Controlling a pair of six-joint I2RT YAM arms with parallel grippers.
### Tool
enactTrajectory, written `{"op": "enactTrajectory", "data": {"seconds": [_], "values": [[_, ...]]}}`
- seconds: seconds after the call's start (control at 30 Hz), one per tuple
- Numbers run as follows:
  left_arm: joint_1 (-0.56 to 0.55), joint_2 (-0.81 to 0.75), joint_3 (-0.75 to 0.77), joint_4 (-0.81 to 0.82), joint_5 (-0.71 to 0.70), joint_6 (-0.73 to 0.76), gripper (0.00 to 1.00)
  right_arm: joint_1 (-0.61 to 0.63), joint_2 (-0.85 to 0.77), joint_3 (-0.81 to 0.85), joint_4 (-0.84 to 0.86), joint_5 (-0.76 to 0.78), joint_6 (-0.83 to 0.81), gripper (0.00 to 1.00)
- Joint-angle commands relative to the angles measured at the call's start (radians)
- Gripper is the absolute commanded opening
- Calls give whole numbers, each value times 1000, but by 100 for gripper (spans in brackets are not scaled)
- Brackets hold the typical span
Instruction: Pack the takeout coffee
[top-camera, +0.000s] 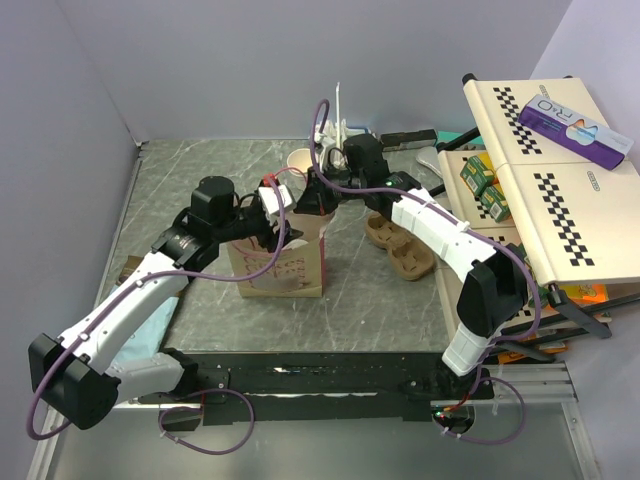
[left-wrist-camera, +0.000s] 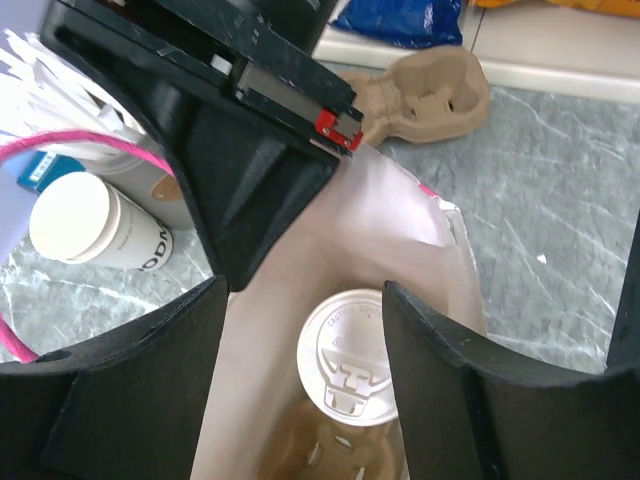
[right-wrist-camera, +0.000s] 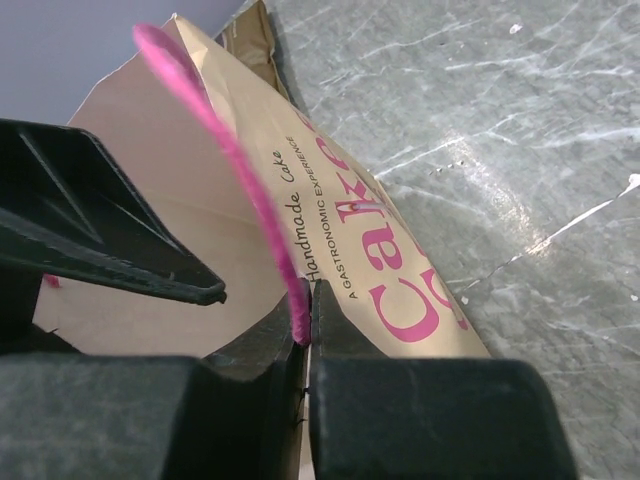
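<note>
A takeout coffee cup with its white lid (left-wrist-camera: 345, 360) stands upright deep inside the tan paper bag (top-camera: 285, 268), on a brown cardboard holder (left-wrist-camera: 320, 452). My left gripper (left-wrist-camera: 305, 300) hangs open over the bag's mouth. Its fingers (left-wrist-camera: 130, 380) stand either side of the cup; the right one covers the lid's edge and the left one is apart from it. My right gripper (right-wrist-camera: 309, 300) is shut on the bag's pink handle (right-wrist-camera: 235, 165) at the bag's far rim (top-camera: 318, 200). A second white cup (left-wrist-camera: 95, 225) stands on the table behind the bag (top-camera: 299, 160).
A brown cardboard two-cup tray (top-camera: 400, 245) lies right of the bag. A grey cup of straws and stirrers (top-camera: 335, 135) stands at the back. A cream checkered case (top-camera: 545, 170) and small boxes fill the right edge. Grey walls close the left and back.
</note>
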Motion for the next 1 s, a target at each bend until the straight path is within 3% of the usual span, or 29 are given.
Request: {"op": "enactTrajectory", "data": {"seconds": [0.0,0.27,0.47,0.97], "values": [[-3,-6,47,53,-8,-35,68,-10,26,33,-47,16,-7,13],[-3,5,100,23,-31,-47,67,-10,-5,39,-26,25,-18,39],[-2,13,137,11,-48,-41,66,-10,-34,42,-20,35,-35,52],[-3,22,203,-12,-63,-33,67,-12,-101,33,-10,93,-77,70]]}}
